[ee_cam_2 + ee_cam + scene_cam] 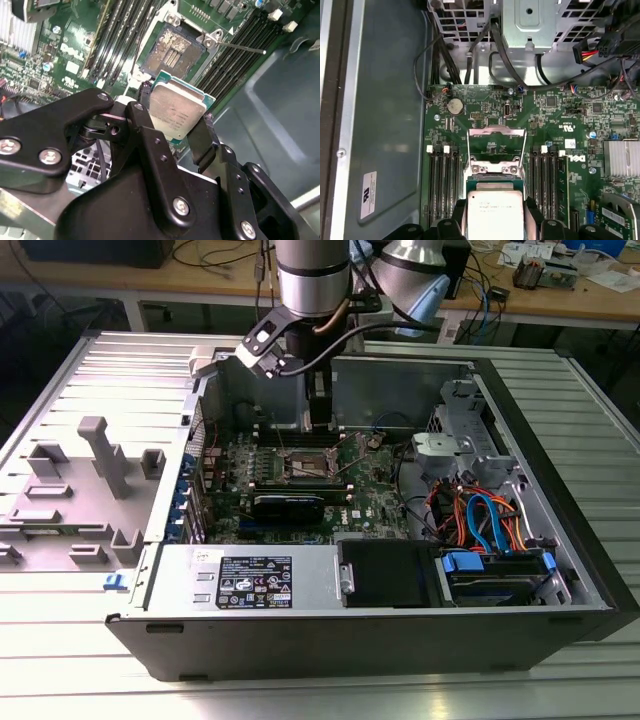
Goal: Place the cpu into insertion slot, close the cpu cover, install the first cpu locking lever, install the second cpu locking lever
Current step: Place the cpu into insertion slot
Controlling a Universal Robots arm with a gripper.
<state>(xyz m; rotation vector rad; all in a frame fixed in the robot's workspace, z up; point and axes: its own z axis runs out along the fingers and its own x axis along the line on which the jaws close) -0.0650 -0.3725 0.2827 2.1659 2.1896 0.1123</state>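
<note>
An open desktop computer case (380,635) lies on its side on a ribbed metal table (90,670). The robot arm (312,280) reaches down into it from the far side, over the green motherboard (375,485). In the second wrist view the black gripper (174,115) is about half open, holding the cpu (176,105). Its fingers (201,137) press two opposite edges, and the silver top faces the camera. The cpu hangs above the board, apart from the insertion slot (172,50). The slot lies bare with its contacts showing, between banks of black memory slots (445,175). In the first wrist view the cpu cover (496,131) stands swung up. A thin locking lever (240,46) sticks out beside the slot.
</note>
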